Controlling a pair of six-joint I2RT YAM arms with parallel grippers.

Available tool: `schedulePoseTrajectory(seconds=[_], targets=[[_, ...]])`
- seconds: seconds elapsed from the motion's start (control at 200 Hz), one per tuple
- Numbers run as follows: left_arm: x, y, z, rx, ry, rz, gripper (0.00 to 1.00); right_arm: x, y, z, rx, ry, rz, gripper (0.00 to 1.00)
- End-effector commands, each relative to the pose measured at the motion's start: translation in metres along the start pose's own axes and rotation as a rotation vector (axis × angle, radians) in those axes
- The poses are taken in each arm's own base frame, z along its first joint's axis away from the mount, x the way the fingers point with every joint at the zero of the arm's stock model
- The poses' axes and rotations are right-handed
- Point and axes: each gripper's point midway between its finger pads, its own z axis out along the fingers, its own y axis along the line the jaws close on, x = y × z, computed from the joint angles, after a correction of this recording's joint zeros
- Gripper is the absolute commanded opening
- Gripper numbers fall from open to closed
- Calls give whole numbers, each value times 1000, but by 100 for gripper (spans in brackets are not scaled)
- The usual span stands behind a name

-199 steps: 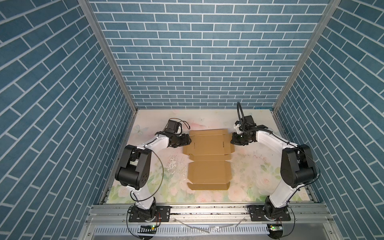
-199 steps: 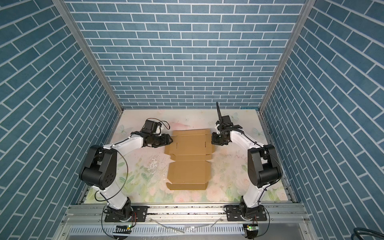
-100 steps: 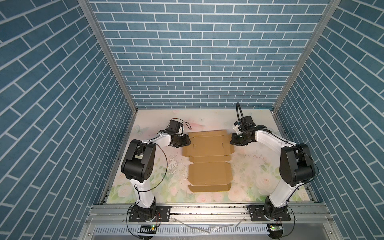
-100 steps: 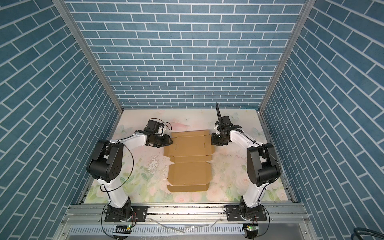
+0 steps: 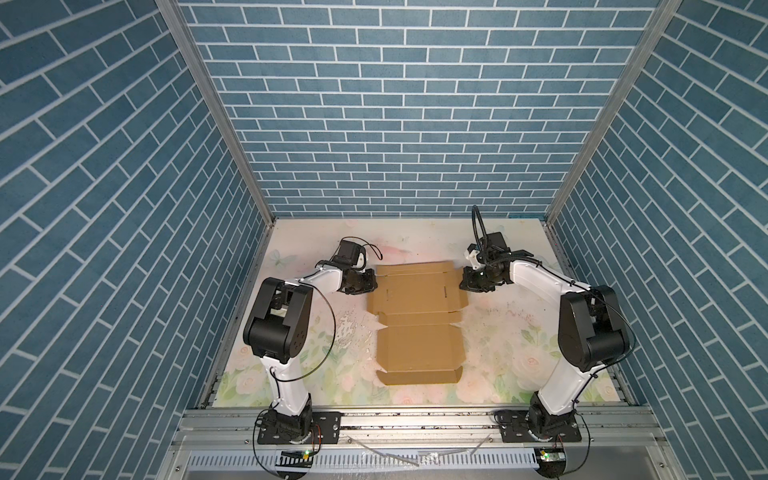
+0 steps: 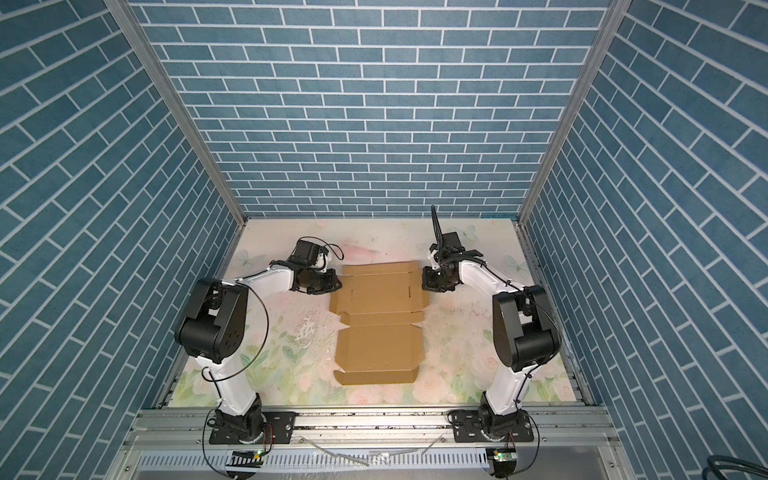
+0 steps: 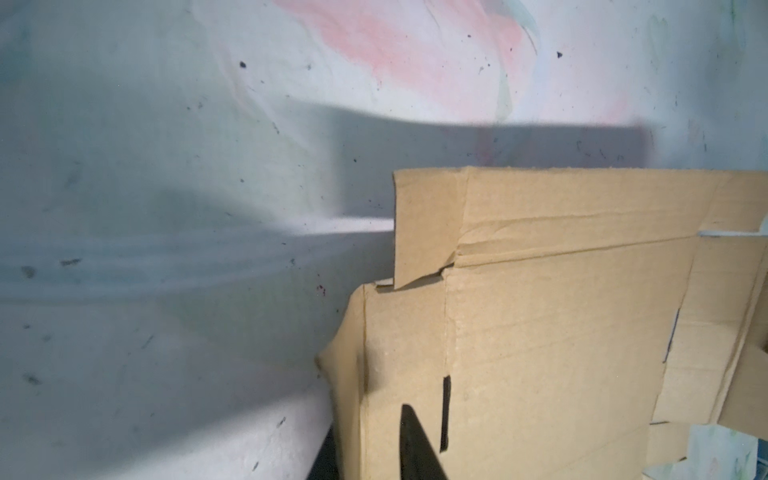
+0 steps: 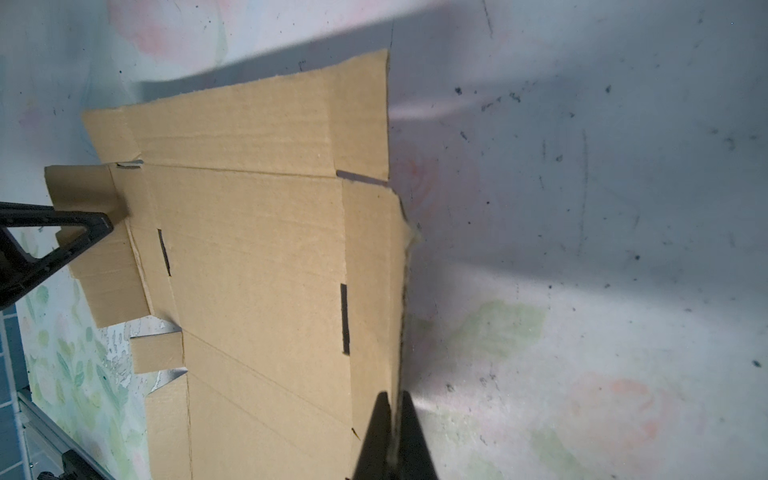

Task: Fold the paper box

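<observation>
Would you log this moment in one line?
paper box: unfolded | left gripper: astride left flap | right gripper: shut on right flap

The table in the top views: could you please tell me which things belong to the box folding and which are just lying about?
Job in hand: paper box; left claw; right claw.
Just surroundings: floral table cover; brick-pattern walls; metal front rail.

Blue brick-patterned walls (image 5: 399,124) enclose three sides of a pale floral tabletop (image 5: 519,340); a metal rail (image 5: 415,419) borders its front edge.
</observation>
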Motion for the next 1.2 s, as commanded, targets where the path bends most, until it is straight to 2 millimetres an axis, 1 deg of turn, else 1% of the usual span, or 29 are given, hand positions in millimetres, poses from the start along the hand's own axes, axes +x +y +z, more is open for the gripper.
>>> schedulePoseTrajectory(seconds=[0.0, 0.08, 0.185, 0.335, 0.46, 0.54, 0.58, 0.665, 0.8, 0.97, 1.195], targets=[[1, 8, 5, -16, -2, -1, 13, -13, 9, -4, -32, -18, -47, 5], [0, 8, 5, -21, -5, 1, 6, -13, 9, -3, -38, -14, -47, 6], [0, 10, 5, -27, -7, 1, 0, -13, 9, -1, -39, -12, -48, 7], [0, 13, 4, -37, -24, -5, 0, -17, 9, -3, -33, -21, -47, 12], [-1, 13, -1, -38, -66, -8, 0, -21, 9, -6, -26, -34, -42, 21], [-4, 13, -7, -37, -111, -9, 0, -25, 7, -9, -17, -51, -28, 29], [-5, 12, -11, -36, -135, -8, 0, -27, 6, -12, -11, -58, -16, 32], [-9, 11, -20, -33, -188, -5, 0, -32, 4, -19, -4, -79, 18, 36], [-13, 9, -34, -25, -271, -3, 0, -39, 3, -33, 14, -121, 61, 40], [-14, 10, -46, -20, -351, -12, 0, -47, 4, -52, 38, -179, 108, 41], [-14, 18, -59, -36, -467, -51, 0, -56, 10, -81, 45, -256, 189, 42]])
